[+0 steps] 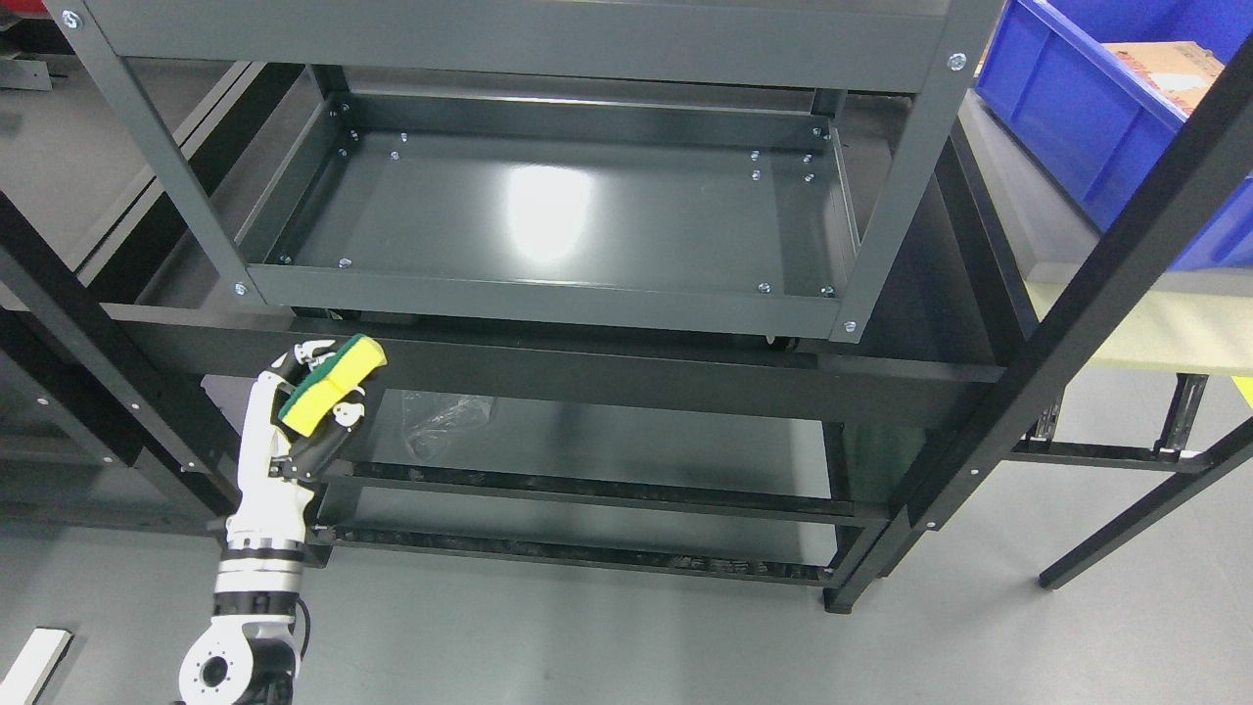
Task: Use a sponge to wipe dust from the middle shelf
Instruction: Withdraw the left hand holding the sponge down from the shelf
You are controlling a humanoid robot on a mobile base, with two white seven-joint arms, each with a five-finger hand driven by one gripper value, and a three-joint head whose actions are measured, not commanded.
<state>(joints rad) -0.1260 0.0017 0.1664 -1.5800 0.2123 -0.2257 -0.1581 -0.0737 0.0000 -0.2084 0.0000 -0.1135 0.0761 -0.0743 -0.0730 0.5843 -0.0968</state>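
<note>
My left hand rises from the lower left, white with dark joints, its fingers curled on a yellow sponge with a green scouring side. The sponge sits in front of the black frame beam, below and right of the middle shelf tray's front-left corner. The middle shelf is a dark grey metal tray with raised rims, glossy, with a bright light reflection at its centre. The hand is outside the tray, not touching it. My right arm does not show.
A top shelf rim overhangs the tray. Grey uprights and black frame posts flank it. A blue bin with a cardboard item stands at right. A crumpled clear plastic bag lies on the lower shelf.
</note>
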